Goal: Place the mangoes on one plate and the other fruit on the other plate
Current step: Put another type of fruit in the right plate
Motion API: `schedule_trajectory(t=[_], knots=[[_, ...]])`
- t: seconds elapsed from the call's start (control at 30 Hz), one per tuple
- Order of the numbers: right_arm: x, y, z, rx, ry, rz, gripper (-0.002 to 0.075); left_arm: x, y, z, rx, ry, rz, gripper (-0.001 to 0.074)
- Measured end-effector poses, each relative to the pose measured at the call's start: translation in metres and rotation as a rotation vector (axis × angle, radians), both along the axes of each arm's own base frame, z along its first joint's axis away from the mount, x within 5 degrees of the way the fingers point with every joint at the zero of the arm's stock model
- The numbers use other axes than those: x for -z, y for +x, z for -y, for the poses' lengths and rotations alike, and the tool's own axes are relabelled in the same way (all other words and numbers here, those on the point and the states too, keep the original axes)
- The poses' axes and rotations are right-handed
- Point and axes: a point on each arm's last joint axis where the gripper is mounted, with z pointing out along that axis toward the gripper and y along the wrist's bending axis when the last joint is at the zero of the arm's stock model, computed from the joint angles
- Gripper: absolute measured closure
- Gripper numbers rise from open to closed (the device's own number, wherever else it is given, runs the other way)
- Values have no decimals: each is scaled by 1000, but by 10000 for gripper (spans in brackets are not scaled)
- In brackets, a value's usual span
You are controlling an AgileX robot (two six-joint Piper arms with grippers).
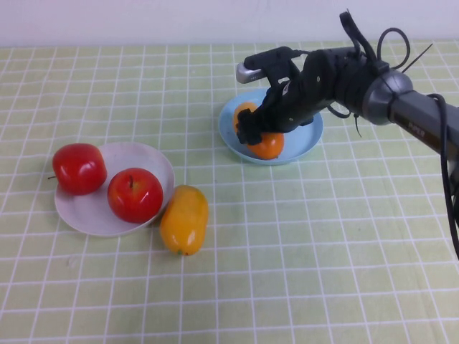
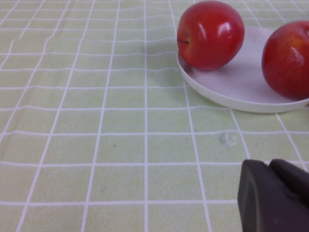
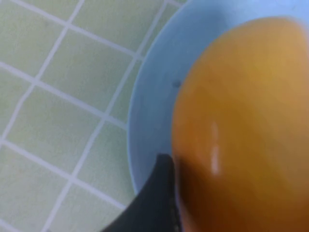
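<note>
High view: right gripper (image 1: 259,133) is over the light blue plate (image 1: 312,136), open fingers around a mango (image 1: 267,143) inside it. Right wrist view shows a dark finger (image 3: 154,198) touching the fruit. Second mango (image 1: 184,218) lies on the green checked cloth (image 1: 323,251), touching the white plate (image 1: 86,211) with both apples (image 1: 134,194). Left gripper (image 2: 275,195) appears only in left wrist view, near that plate; it is shut.

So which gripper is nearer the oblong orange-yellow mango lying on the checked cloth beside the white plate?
Right, probably. The left gripper is outside the high view; the right gripper is closer, over the blue plate.
</note>
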Motion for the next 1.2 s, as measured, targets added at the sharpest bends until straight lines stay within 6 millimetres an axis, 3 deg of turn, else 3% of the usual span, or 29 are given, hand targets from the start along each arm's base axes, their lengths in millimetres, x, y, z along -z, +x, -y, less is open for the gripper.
schedule_trajectory(t=[0.13, 0.27, 0.37, 0.47, 0.87, 1.0, 1.2], knots=[[-25, -2, 1, 1, 2, 14, 50, 0, 0, 0, -2, 0, 0, 731], [-71, -5, 7, 37, 8, 68, 50, 0, 0, 0, -2, 0, 0, 731], [-97, -18, 9, 57, 0, 6, 61, 0, 0, 0, -2, 0, 0, 731], [-108, -38, 3, 77, -22, -115, 88, 0, 0, 0, -2, 0, 0, 731], [-100, -118, -92, -64, 5, -280, 104, 0, 0, 0, -2, 0, 0, 731], [-85, -134, -106, -87, -28, -331, 104, 0, 0, 0, -2, 0, 0, 731], [-60, -141, -106, -47, -77, -407, 104, 0, 0, 0, -2, 0, 0, 731]])
